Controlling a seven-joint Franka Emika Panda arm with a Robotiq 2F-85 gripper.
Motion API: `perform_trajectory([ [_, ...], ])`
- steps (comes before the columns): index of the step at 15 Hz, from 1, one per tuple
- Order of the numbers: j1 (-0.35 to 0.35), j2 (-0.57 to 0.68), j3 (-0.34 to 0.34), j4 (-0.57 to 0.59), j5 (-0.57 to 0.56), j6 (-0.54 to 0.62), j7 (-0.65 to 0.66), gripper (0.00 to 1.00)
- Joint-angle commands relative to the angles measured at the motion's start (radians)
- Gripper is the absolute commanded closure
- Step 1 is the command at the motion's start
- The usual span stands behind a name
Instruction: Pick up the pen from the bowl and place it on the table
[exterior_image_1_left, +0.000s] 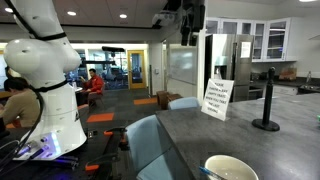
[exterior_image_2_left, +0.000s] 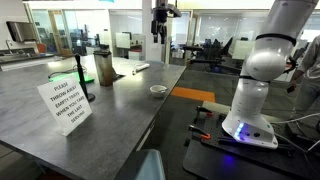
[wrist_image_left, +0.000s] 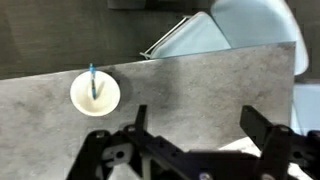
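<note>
high above the table (wrist_image_left: 200, 80), the gripper (wrist_image_left: 193, 132) hangs with its jaws spread wide and nothing between them, the two dark fingers framing the lower part of the wrist view. that height seems chosen to give the wrist camera a full look down at the work area before any descent, and the open jaws suit a grasp that has not yet begun. in an exterior view the gripper (exterior_image_2_left: 160, 24) shows near the top of the picture, well apart from the bowl (exterior_image_2_left: 158, 89) far below it on the dark tabletop. the bowl (wrist_image_left: 106, 101) sits off to one side of the gripper's line in the wrist view, so i judge the arm must shift sideways as well as drop to reach it. inside the bowl lies the pen (wrist_image_left: 92, 82), a thin, straight, bluish stick leaning across the cream-white hollow, one end near the rim and the other toward the middle. it is shorter than the bowl is wide, but its blue end sticks out over the rim. in one exterior view the pen's blue end can be made out at the bowl's rim. a blue-grey chair (wrist_image_left: 250, 25) stands beyond the table's straight edge, and a white sign (exterior_image_2_left: 68, 105) stands on the table well away from the bowl.
</note>
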Motion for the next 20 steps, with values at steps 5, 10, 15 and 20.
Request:
perform_trajectory([
  [5,-0.121,0.3,-0.071,0.142,-0.044,0.185,-0.111,0.0],
  [10,-0.172,0.485,-0.041,0.198,-0.034,0.182,-0.174,0.0],
  [15,-0.175,0.598,-0.017,0.224,-0.075,0.19,-0.149,0.0],
  [20,-0.175,0.675,-0.019,0.242,-0.137,0.214,-0.131,0.0],
])
